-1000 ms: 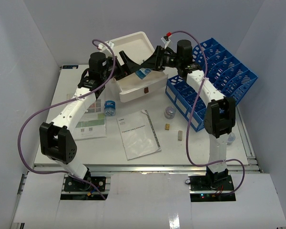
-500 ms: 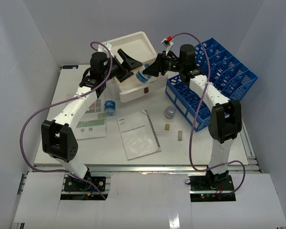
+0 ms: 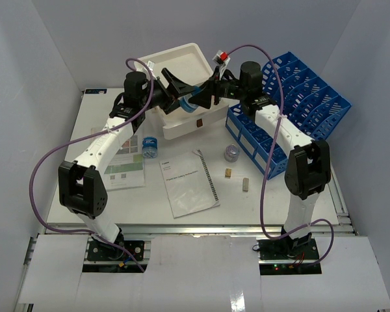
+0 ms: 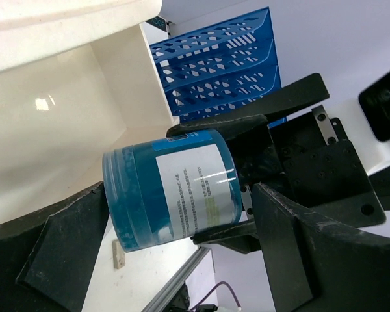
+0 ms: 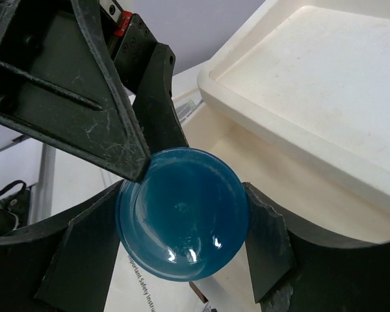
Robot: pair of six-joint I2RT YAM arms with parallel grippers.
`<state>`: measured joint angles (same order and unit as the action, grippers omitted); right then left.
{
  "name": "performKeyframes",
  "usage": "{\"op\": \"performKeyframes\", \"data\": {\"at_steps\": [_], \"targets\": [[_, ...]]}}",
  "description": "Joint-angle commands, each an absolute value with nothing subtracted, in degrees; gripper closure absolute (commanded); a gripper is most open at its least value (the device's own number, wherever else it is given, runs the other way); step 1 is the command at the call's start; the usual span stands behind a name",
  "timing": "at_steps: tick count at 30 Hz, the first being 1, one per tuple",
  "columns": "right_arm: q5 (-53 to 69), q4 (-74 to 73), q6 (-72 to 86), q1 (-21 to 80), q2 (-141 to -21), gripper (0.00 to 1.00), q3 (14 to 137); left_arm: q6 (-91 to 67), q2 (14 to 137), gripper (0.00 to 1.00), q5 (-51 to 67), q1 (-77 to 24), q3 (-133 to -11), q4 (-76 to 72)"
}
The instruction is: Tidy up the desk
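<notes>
The white box [image 3: 182, 65] stands at the far middle of the table [image 3: 149, 211], which spreads out below it and runs down to the metal rail by the arm bases. The box's lid is tipped back away from the arms, and both hands meet in the air just above the open box.

The right hand [image 5: 182, 224] is clenched on a blue jar [image 4: 172, 188] with a white printed label. Its two fingers [image 5: 268, 244] press the jar's sides, and the jar lies tilted, its round end facing the right wrist camera. The left hand [image 4: 182, 227] is released, with its fingers spread wide. One finger stands on each side of the same jar, and there is a plain gap on at least one side. Whether the other finger touches the jar I cannot tell.

Right of the box, and just beside it, a blue file rack [image 3: 299, 97] sits with its slots angled up. In front of the box, toward the arms, lie several things:
- a spiral-bound booklet [image 3: 188, 185]
- a green-and-white leaflet [image 3: 125, 169] to the box's front left
- a second small blue jar [image 3: 149, 146] between leaflet and booklet
- a clear-topped jar [image 3: 231, 153] near the rack's front corner
- two small blocks [image 3: 228, 172] — one tan, one paler — lying apart from each other just beyond the booklet's right edge
</notes>
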<state>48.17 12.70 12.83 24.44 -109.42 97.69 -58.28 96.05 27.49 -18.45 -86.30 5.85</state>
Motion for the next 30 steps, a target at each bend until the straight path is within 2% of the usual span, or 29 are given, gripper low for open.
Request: {"op": "performKeyframes", "data": {"at_steps": [1, 6, 9, 12, 13, 14, 15, 17, 19, 20, 21, 30], "targets": [[46.2, 12.4, 6.0, 26.2, -105.2, 0.72, 98.5, -58.9, 95.3, 0.02, 29.6, -18.6, -86.2, 4.0], [43.4, 9.4, 1.9, 27.1, -104.8, 0.72, 99.4, -58.0, 95.4, 0.02, 29.5, -18.7, -85.9, 5.6], [42.3, 7.9, 0.3, 27.5, -104.7, 0.69, 100.0, -57.6, 95.6, 0.12, 29.5, -18.7, -86.0, 6.0], [41.7, 7.5, 0.3, 27.8, -104.8, 0.65, 100.1, -57.6, 96.3, 0.33, 30.3, -19.1, -86.6, 6.0], [41.6, 7.4, 0.3, 27.9, -104.7, 0.61, 100.1, -57.6, 96.5, 0.38, 30.5, -19.2, -86.9, 6.0], [41.5, 7.3, 0.3, 28.0, -104.7, 0.56, 100.1, -57.6, 96.8, 0.5, 30.7, -19.3, -87.1, 6.0], [41.3, 7.3, 0.3, 28.0, -104.6, 0.48, 100.1, -57.5, 97.1, 0.6, 30.8, -19.3, -87.4, 6.0], [40.5, 6.9, 0.1, 28.0, -104.4, 0.19, 100.0, -57.3, 97.4, 0.75, 30.8, -19.4, -88.2, 6.4], [39.0, 6.2, -1.3, 27.9, -103.8, 0.05, 100.0, -56.7, 97.9, 0.9, 30.2, -19.4, -89.3, 7.5], [37.7, 5.6, -2.0, 27.9, -103.4, 0.04, 99.9, -56.0, 98.2, 0.96, 29.5, -19.5, -90.1, 8.4], [36.1, 4.9, -2.7, 27.8, -102.7, 0.1, 99.7, -55.2, 98.5, 1.0, 28.5, -19.5, -91.1, 9.4], [25.9, 2.0, -4.3, 20.6, -89.9, 0.1, 91.0, -46.1, 106.2, 1.0, 17.9, -22.1, -105.4, 20.2]]}}
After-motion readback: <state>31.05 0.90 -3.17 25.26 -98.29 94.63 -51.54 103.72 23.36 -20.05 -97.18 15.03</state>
